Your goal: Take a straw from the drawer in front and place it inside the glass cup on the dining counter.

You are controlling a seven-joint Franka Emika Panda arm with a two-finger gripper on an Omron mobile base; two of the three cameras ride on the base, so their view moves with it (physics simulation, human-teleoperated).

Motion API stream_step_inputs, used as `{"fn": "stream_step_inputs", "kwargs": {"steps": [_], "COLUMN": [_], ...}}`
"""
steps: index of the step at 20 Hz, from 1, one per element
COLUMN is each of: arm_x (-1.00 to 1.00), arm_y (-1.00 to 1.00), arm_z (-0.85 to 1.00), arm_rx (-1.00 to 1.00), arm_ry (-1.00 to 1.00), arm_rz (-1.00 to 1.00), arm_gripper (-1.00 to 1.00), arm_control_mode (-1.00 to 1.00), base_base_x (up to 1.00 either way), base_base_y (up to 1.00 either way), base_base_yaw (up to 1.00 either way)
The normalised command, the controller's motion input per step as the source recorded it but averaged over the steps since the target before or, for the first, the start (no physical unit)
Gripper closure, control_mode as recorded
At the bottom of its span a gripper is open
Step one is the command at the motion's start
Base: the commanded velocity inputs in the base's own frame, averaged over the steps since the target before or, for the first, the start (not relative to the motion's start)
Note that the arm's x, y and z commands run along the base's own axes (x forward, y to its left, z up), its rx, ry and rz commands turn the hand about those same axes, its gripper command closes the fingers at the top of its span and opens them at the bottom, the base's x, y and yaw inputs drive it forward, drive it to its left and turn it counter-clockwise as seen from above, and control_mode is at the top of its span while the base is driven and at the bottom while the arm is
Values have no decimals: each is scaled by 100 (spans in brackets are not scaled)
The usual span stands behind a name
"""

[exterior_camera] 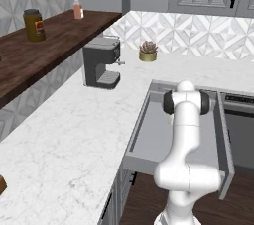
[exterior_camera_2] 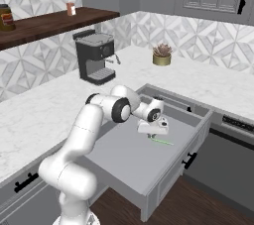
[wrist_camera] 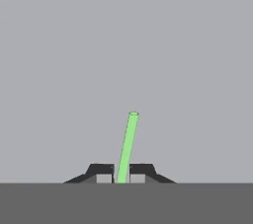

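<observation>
Straw (wrist_camera: 128, 141) sits pinched between the closed gripper (wrist_camera: 121, 173) fingertips above the open drawer's (exterior_camera_2: 149, 169) bare grey floor; coffee machine (exterior_camera_2: 95, 56) and potted succulent (exterior_camera_2: 161, 54) stand well apart on the counter.

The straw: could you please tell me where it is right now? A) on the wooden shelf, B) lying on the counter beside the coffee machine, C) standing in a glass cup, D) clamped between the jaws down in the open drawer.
D: in the hand view the green straw runs up from between the closed jaws, and the right base view shows the gripper low over the open drawer floor.
</observation>
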Motion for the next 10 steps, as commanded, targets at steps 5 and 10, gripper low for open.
{"fn": "stream_step_inputs", "kwargs": {"steps": [5,10], "arm_x": [-7,-57], "arm_y": [-17,4], "arm_z": [9,88], "arm_rx": [12,5], "arm_ry": [0,-14], "arm_rz": [1,0], "arm_gripper": [100,100], "arm_control_mode": [-100,-100], "base_base_x": [0,0], "base_base_y": [0,0], "base_base_yaw": [0,0]}}
